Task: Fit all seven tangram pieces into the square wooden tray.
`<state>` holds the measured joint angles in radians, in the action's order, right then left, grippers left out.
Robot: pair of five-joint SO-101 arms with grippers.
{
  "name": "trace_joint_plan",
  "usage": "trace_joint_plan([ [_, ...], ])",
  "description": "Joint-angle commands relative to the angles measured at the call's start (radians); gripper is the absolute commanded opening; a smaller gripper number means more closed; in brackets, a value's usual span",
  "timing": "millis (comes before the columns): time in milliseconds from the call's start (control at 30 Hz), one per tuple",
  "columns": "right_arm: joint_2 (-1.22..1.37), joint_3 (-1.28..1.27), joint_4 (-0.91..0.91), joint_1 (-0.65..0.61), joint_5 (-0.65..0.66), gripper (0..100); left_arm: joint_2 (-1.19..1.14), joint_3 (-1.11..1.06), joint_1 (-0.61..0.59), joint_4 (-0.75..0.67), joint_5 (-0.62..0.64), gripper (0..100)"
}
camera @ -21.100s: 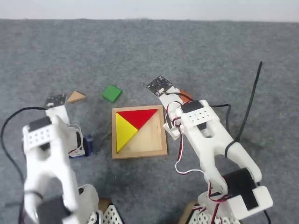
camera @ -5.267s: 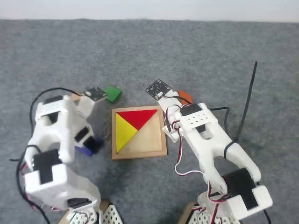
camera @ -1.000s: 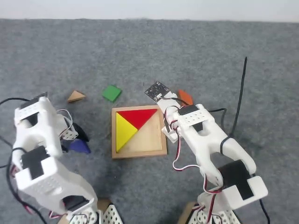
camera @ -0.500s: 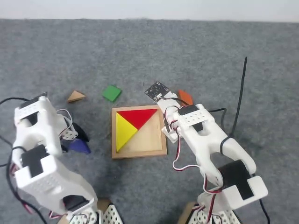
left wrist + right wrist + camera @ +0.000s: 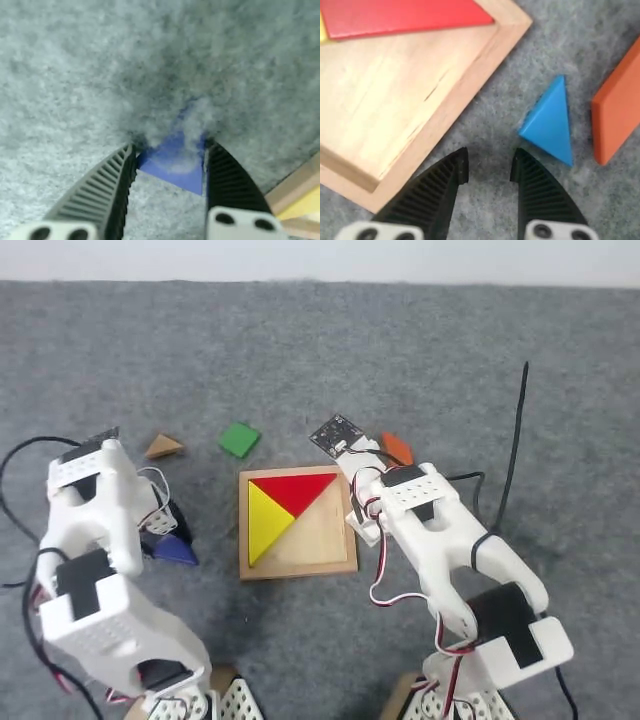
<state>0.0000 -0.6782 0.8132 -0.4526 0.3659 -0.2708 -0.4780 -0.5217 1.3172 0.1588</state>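
The left fingers (image 5: 124, 167) pinch the dark blue triangle (image 5: 175, 162) from both sides. Their tips sit low on the grey felt tabletop (image 5: 450, 360). The piece does not yet appear lifted, and it lies off the left side of the square wooden tray (image 5: 300, 569), apart from it. The right fingers (image 5: 451, 175) hang slightly parted and hold nothing, over the felt between the tray's outer edge and the light blue triangle (image 5: 550, 125).

We judge the grip to be the weak point. The fingers bear on a triangle's slanted edges, so a harder squeeze could shoot the piece out or twist it, and the felt could drag a corner as it rises. A twisted piece could catch on the tray's rim or nudge the yellow triangle (image 5: 265, 523) out of its seat. The right arm, parked at the tray's other side, could also foul an arm coming in.

We count seven pieces:
- **Triangles:** five, namely the red triangle (image 5: 295, 490), yellow, dark blue, light blue and the tan triangle (image 5: 163, 447).
- **Other shapes:** one green square (image 5: 238, 438) and one orange parallelogram (image 5: 397, 448).

Two pieces lie in the tray and five outside it. There is one tray and two arms.
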Motion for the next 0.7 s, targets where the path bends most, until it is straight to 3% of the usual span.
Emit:
trace_joint_plan([
  [0, -0.015, 0.032, 0.015, -0.007, 0.011, 15.5, -0.029, -0.073, 0.028, -0.025, 0.008, 20],
  [333, -0.015, 0.032, 0.015, -0.007, 0.011, 15.5, -0.028, -0.076, 0.029, -0.029, 0.008, 12],
  [667, -0.015, 0.032, 0.015, -0.007, 0.011, 15.5, 0.015, -0.082, 0.029, -0.02, 0.006, 11],
])
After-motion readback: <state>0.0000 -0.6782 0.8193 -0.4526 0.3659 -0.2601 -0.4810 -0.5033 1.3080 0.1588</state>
